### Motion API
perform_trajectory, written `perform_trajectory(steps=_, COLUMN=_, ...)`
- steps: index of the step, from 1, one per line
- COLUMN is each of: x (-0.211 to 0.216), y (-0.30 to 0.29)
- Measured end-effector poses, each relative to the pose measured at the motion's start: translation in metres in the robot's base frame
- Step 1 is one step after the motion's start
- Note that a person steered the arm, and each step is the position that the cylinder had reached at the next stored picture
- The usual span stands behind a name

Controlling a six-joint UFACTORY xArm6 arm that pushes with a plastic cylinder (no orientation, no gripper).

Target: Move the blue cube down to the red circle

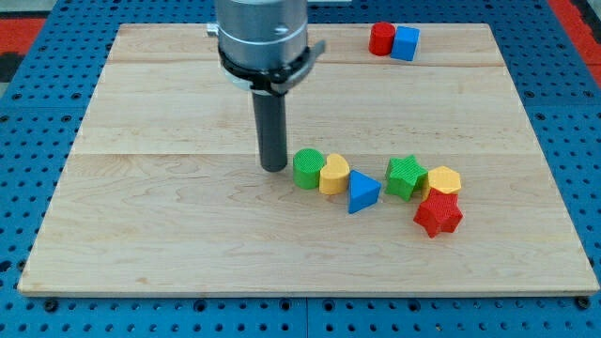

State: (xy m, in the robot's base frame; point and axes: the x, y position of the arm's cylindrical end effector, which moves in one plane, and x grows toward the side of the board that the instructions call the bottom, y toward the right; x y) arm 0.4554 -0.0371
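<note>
1. nearest the view's bottom, a red star lies on the wooden board, right of centre.
2. just above it sits a yellow hexagon, touching the red star's upper edge.
3. a green star stands just left of the yellow hexagon, touching or nearly touching it.
4. a blue triangle lies left of the green star, a small gap between them, its point toward the view's right.
5. a yellow block, rounded on top with a flat side, sits at the blue triangle's upper left, touching it.
6. a green cylinder stands just left of the yellow block, pressed against it.
7. my tip rests on the board just left of the green cylinder, very close; i cannot tell whether they touch. the dark rod rises straight up into the grey arm head at the view's top.
8. there is no claw on this arm, only the rod, so nothing is grasped or released.
9. farthest off, near the board's top right edge, the blue cube stands with the red circle touching its left side. both are well apart from my tip and from the row of blocks below.
10. around the board runs a blue pegboard with rows of holes.
</note>
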Motion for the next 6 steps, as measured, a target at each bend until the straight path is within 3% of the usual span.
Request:
perform_trajectory(steps=2, x=0.033, y=0.073)
perform_trajectory(steps=3, x=-0.009, y=0.041)
perform_trajectory(steps=4, x=-0.079, y=0.061)
perform_trajectory(steps=6, x=-0.166, y=0.280)
